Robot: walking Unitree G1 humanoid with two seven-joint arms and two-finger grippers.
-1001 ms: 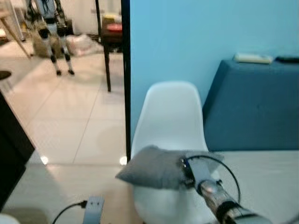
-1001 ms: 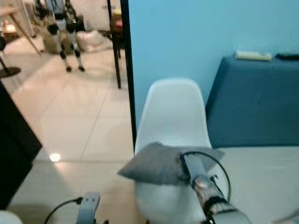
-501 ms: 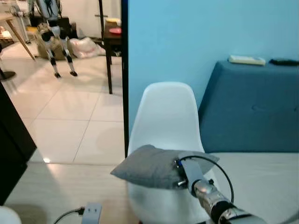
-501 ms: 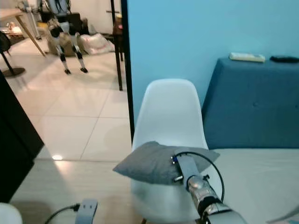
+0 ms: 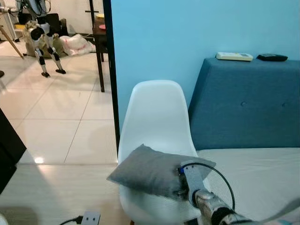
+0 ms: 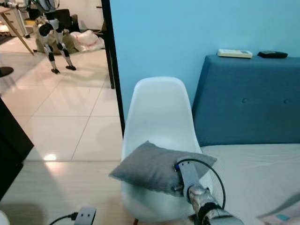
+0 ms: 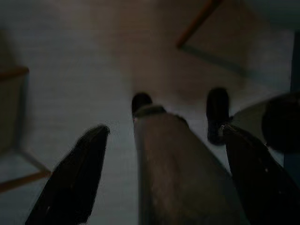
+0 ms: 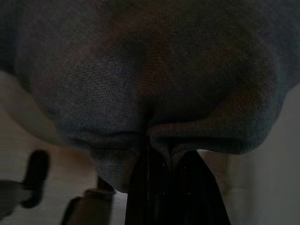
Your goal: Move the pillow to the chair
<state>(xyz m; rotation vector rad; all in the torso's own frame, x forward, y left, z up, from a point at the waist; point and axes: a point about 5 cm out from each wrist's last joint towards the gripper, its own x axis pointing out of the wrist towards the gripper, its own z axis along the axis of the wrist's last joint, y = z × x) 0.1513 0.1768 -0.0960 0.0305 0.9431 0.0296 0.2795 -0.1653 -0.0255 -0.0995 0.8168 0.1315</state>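
Observation:
A grey pillow (image 5: 150, 171) hangs over the seat of the white shell chair (image 5: 154, 117), its left corner sticking out past the seat's edge. My right gripper (image 5: 183, 183) is shut on the pillow's near edge, with the silver arm and a black cable loop behind it. In the right wrist view the grey fabric (image 8: 154, 79) bunches where the black fingers (image 8: 187, 187) pinch it. My left gripper (image 7: 154, 168) hangs low over the floor, its two black fingers spread apart with nothing between them.
A blue sofa (image 5: 248, 103) stands right of the chair against the light blue wall, with a white remote (image 5: 233, 56) and a dark one (image 5: 272, 57) on its back. A pale bed surface (image 5: 253, 173) lies at the right. A black door frame (image 5: 108, 70) and tiled floor are at the left.
The whole picture has shifted left as the camera turned. The pillow and my right gripper have sunk lower over the chair's seat.

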